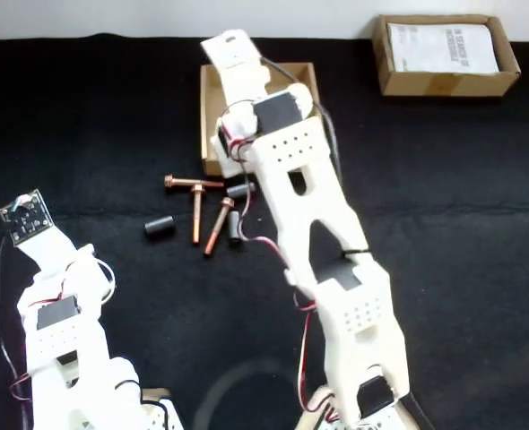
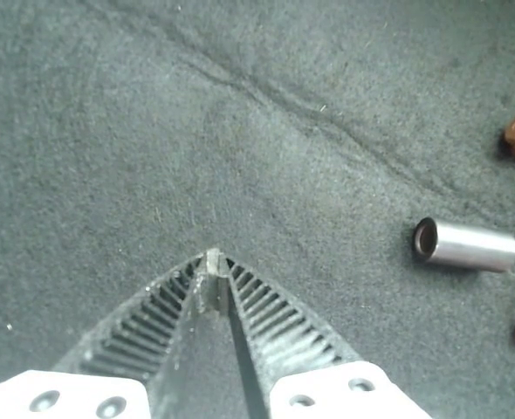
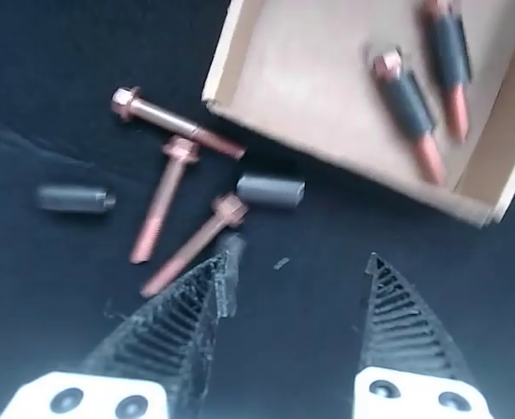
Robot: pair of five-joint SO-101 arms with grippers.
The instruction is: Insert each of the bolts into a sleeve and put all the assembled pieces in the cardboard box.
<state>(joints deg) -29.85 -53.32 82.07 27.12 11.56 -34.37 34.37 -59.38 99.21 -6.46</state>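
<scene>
Near the table's left edge the left gripper point(image 2: 212, 262) sits pressed together, with a loose sleeve point(image 2: 465, 245) near it. Farther in, the right gripper point(image 3: 303, 262) hangs spread over the loose bolts. I'd pinch the nearest bolt point(image 3: 192, 247) mid-shank, squarely. Two assembled pieces point(image 3: 406, 113) lie in the cardboard box point(image 3: 301, 78) toward the far edge.

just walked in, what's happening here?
Neither arm holds anything. The right gripper hangs open over the table beside the cardboard box, which holds two assembled pieces. Three loose bolts and sleeves lie on the table nearby. The left gripper is shut and empty, near one sleeve.
</scene>
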